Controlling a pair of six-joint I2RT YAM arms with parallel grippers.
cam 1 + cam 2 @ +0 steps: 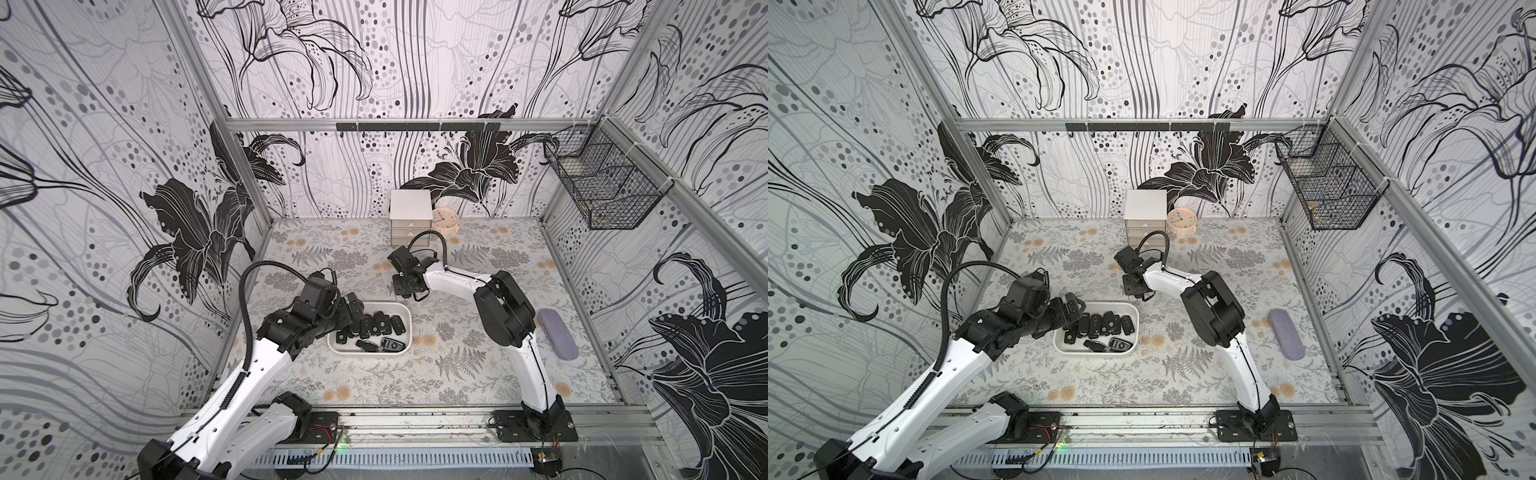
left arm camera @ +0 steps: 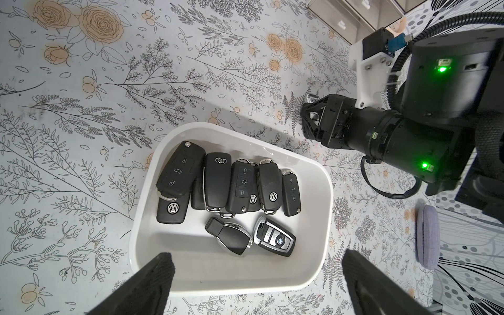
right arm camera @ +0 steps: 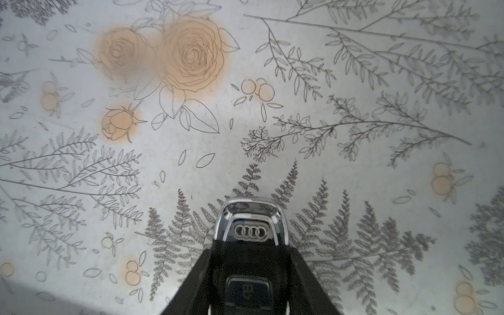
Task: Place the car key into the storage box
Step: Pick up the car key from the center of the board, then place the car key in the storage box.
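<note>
Around the storage box (image 1: 397, 309), the floral table mat (image 1: 457, 374) spreads on every side. Just beyond the box's far right corner, the right gripper (image 3: 250, 253) points down at the mat. Its 2 fingers are clenched against the flanks of the car key (image 3: 249, 231), a black fob with a chrome end and the 4 Audi rings. Whether the key touches the mat cannot be told. It is outside the box, near it but apart. Over the box's left end hangs the left gripper (image 2: 259, 282), spread wide and holding nothing. Inside the box lies a row of black fobs, among them an Audi fob (image 2: 218, 180) and VW fobs (image 2: 272, 191). Toward the box's near wall a BMW fob (image 2: 275, 240) lies beside an unmarked fob (image 2: 229, 237) in black and chrome.
</note>
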